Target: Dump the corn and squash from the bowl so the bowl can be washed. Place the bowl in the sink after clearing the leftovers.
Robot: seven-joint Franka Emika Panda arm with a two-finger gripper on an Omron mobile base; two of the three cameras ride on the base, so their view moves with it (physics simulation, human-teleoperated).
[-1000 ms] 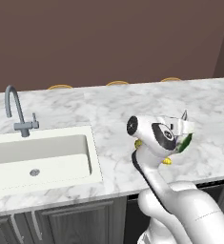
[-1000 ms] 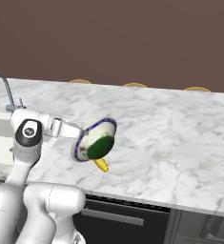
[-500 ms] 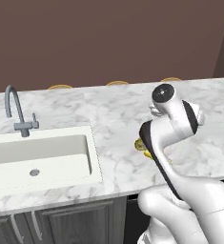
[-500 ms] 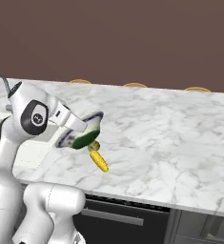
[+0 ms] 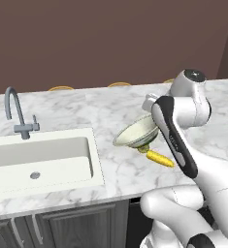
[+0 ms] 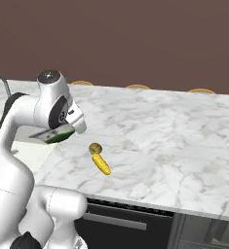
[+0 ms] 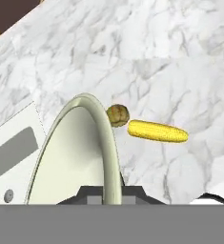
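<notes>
The corn (image 6: 101,164) and the squash (image 6: 95,148) lie out on the marble bench (image 6: 174,141), touching or nearly so, squash just behind the cob; the bowl (image 5: 136,134) is empty, held off the surface and tipped, its hollow turned toward the sink (image 5: 42,160); the hand (image 7: 107,190) is clamped on the bowl's rim, which runs down between the tips at the bottom of the hand view. Dumping looks done, so the step in hand is, by my reckoning, the carry to the basin. To do it well: keep the pinch firm on that thin rim (a one-sided hold lets a bowl swing); lift clear of the leftovers before sweeping toward the sink, so the lower edge doesn't nudge them; cross the bench edge of the basin with room under the bowl; steer wide of the faucet (image 5: 17,114); level the bowl and lower it near the basin floor before letting go, rather than dropping it from height.
</notes>
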